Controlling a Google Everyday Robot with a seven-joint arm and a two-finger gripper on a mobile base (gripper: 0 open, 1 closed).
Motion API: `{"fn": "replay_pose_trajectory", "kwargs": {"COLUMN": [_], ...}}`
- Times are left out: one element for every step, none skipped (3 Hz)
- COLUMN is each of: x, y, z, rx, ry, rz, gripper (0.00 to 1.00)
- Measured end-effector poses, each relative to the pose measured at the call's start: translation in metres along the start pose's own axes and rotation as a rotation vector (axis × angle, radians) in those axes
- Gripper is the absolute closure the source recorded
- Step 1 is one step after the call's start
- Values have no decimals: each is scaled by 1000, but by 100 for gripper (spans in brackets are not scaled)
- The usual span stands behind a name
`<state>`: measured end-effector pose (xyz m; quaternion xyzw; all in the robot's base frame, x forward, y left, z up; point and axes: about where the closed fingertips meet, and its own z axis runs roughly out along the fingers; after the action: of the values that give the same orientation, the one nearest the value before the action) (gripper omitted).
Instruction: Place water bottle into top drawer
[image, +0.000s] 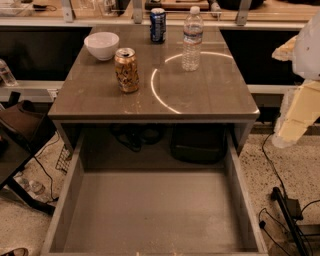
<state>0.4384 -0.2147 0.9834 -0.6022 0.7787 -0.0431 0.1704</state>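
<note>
Camera view, looking down over a grey-brown table (100, 100). The top drawer (150, 215) is pulled out toward the viewer below the table's front edge, its flat bottom bare but for a black case and black cables at the back, with low walls left and right. Clock bearings are taken from the tabletop centre.

- White bowl (101, 45) at 10 o'clock, upright, near the far left corner.
- Gold-brown can (126, 70) at 9 o'clock, upright, just in front of the bowl and apart from it.
- Blue soda can (158, 25) at 12 o'clock, by the far edge.
- Water bottle (192, 39) at 1 o'clock, upright on the tabletop with its cap on, right of the blue can and apart from it. It is not in the drawer.
- A bright arc of light (159, 95) curves over the surface around the bottle's base.
- Gripper (292, 122) at 3 o'clock, off the table's right edge, in the air and well apart from the bottle, touching nothing on the table. Wide open.
- Black cables (280, 200) at 4 o'clock, on the speckled floor.
</note>
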Motion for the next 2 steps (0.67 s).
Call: {"fn": "replay_pose_trajectory", "kwargs": {"x": [0,-5], "y": [0,-28], "z": [0,-9], "rx": [0,61], "ry": [0,-61], "rz": [0,53], "gripper": [0,0]}}
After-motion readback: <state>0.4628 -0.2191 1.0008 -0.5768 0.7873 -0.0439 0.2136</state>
